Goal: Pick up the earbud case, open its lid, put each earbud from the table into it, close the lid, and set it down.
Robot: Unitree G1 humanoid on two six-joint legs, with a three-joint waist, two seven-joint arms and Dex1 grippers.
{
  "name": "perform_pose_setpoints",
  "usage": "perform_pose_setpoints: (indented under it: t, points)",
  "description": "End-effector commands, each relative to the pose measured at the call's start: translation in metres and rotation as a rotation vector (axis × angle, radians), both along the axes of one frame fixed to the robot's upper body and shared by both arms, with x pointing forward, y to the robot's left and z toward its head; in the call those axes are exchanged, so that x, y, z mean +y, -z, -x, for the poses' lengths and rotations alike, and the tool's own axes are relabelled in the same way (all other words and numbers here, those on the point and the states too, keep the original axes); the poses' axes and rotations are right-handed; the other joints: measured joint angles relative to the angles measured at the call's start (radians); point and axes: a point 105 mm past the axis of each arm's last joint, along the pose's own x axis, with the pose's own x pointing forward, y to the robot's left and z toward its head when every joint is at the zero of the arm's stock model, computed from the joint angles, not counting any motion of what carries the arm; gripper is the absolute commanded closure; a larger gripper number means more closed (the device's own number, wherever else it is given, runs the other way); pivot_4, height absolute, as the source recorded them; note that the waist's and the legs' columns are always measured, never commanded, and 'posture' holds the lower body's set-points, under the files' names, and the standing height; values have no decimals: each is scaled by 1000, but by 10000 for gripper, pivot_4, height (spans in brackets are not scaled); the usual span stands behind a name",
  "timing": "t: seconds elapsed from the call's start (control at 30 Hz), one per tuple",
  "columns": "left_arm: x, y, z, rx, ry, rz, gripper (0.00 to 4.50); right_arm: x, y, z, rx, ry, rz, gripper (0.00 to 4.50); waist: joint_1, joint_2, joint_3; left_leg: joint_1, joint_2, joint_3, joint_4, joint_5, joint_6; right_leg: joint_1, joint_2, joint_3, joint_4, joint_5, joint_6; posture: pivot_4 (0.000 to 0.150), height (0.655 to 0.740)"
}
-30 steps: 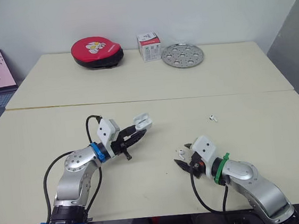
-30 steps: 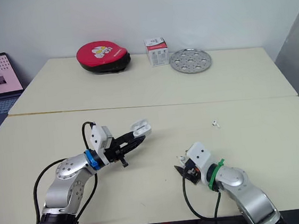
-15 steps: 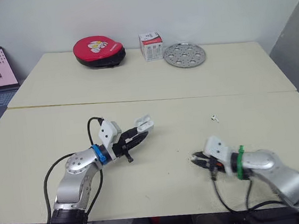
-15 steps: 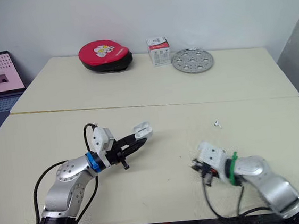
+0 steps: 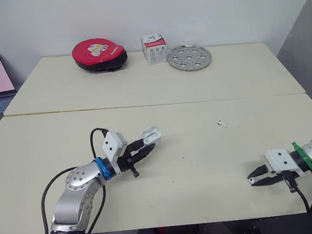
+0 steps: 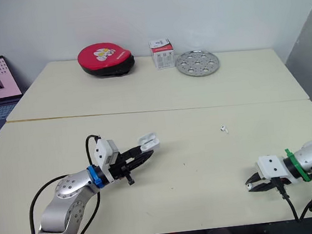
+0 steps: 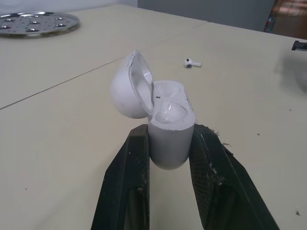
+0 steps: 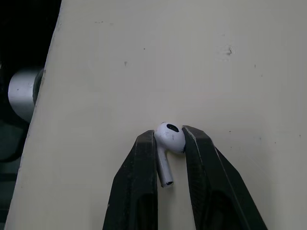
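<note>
- Left claw (image 5: 146,145): narrow, clamped on the lower body of the case (image 7: 170,129), held just above the bench (image 5: 205,162).
- Case: glossy white plastic, rounded; the domed lid (image 7: 125,91) is hinged open to one side of the claw. The sockets are empty.
- Right claw (image 5: 254,179): narrow, black matte fingers pinching an earbud (image 8: 170,136) by its bulbous head, with the short stem hanging back between the fingers.
- Second earbud (image 5: 221,123): white, lying loose on the bench beyond the left claw's tips, well apart from both claws.
- Bench: pale cream, smooth, matte.
</note>
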Motion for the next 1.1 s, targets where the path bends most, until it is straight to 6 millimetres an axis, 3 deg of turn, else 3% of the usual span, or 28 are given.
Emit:
perform_pose_setpoints:
  t: [0.03,0.07,0.3,0.47,0.6,0.8,1.0,1.1]
  points:
    - [0,-14,4,-48,4,10,37196,1,4,-1,22,-3,15,40608,0,0,0,0,0,0,0,0,0,0,0,0,0,0,0,1500,7400]
    - [0,-14,5,-46,3,9,37196,2,3,-1,33,-5,5,40608,0,0,0,0,0,0,0,0,0,0,0,0,0,0,0,1500,7400]
    - [0,-13,6,-37,-4,10,37196,7,-6,-8,-44,-14,-15,16582,-1,0,0,2,0,1,0,0,0,1,0,1,1,0,0,1500,7400]
    - [-1,-11,7,-27,-9,18,37196,11,-36,-11,-111,-10,-27,16518,-1,2,1,2,0,1,0,0,0,1,0,1,1,0,0,1500,7400]
    - [-3,-10,7,-21,-12,22,37196,10,-49,-4,-114,70,35,16518,3,3,1,0,0,1,0,0,0,0,-1,1,0,0,0,1500,7400]
    - [-5,-7,9,-10,-10,26,37196,11,-46,12,-94,288,266,16518,4,3,1,-1,0,-2,0,0,0,-1,0,0,1,0,0,1500,7400]
    - [-7,-6,9,-8,-6,25,37196,25,-32,16,-73,373,266,16518,3,2,1,-1,0,-1,0,0,0,-1,0,0,0,0,0,1500,7400]
    - [-8,-6,9,-10,-6,25,37196,23,-25,11,-84,397,285,16518,3,2,1,-2,0,0,0,0,0,-2,0,1,0,0,0,1500,7400]
